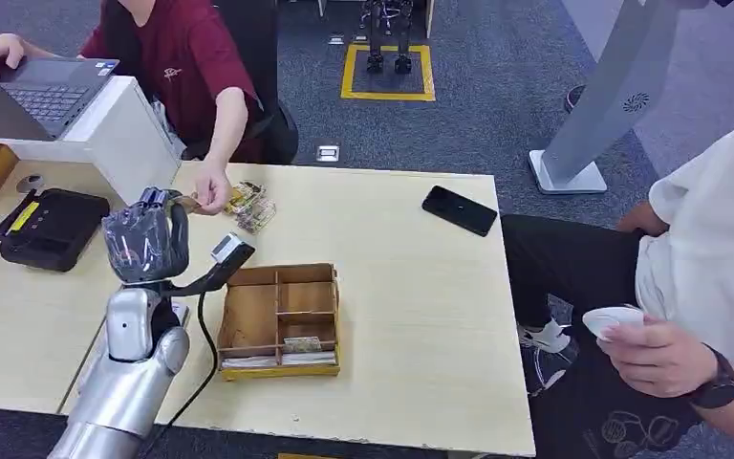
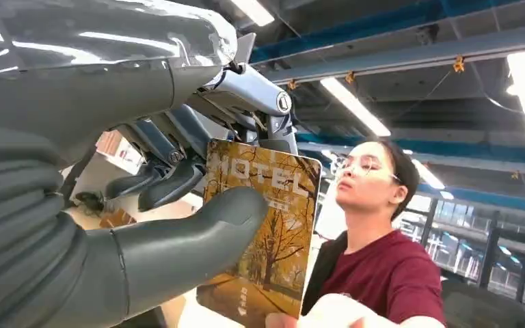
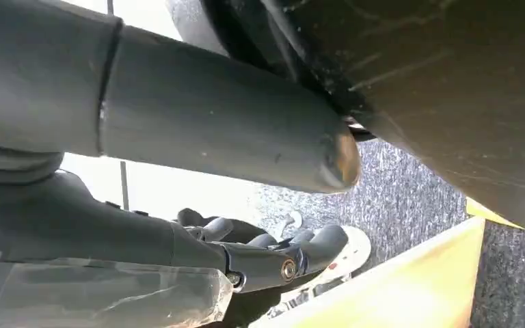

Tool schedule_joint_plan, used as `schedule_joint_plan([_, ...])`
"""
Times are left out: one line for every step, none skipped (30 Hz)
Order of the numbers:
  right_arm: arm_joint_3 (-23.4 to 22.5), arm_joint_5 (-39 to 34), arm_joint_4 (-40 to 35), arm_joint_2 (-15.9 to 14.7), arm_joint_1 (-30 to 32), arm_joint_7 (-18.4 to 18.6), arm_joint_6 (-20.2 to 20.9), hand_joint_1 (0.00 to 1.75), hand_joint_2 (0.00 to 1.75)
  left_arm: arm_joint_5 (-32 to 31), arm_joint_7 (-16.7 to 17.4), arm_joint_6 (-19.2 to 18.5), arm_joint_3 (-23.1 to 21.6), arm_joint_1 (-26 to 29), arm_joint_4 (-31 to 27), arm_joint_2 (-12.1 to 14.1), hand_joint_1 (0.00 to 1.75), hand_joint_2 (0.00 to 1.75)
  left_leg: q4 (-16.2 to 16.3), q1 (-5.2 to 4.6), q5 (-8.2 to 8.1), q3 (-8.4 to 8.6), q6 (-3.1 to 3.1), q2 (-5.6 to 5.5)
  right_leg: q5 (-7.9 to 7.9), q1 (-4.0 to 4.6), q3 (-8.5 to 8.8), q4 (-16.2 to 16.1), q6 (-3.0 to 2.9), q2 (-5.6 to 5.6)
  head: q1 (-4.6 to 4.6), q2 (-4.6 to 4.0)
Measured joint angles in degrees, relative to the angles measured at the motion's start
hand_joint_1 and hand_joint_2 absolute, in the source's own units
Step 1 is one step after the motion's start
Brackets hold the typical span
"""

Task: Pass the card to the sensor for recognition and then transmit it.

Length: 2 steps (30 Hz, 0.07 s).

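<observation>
Card (image 2: 266, 225) is sitting pinched between the left hand's (image 1: 146, 239) thumb and fingers, reaching toward three o'clock where a person's hand (image 1: 212, 191) is waiting, so an early release risks dropping it.

A wooden compartment box (image 1: 280, 320) sits near the front edge of the desk (image 1: 411, 316), some flat items lying in its front slots; a black phone (image 1: 459, 209) lies toward the far right corner; an open laptop (image 1: 43, 91) rests on a white stand (image 1: 129, 134) at the far left; a person in a dark red shirt (image 1: 186, 67) reaches a hand (image 1: 212, 186) over the far edge; another in white (image 1: 707, 258) sits off the right edge.
</observation>
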Motion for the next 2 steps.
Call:
schedule_joint_plan([0.00,0.00,0.00,0.00,0.00,0.00,0.00,0.00,0.00,0.11,-0.02,0.00,0.00,-0.04,0.11,-0.07,0.00,1.75,0.00,0.00,0.00,0.00,0.00,0.00,0.00,0.00,0.00,0.00,0.00,0.00,0.00,0.00])
schedule_joint_plan([0.00,0.00,0.00,0.00,0.00,0.02,0.00,0.00,0.00,0.29,-0.07,0.00,0.00,-0.07,0.24,-0.11,0.00,1.75,0.00,0.00,0.00,0.00,0.00,0.00,0.00,0.00,0.00,0.00,0.00,0.00,0.00,0.00])
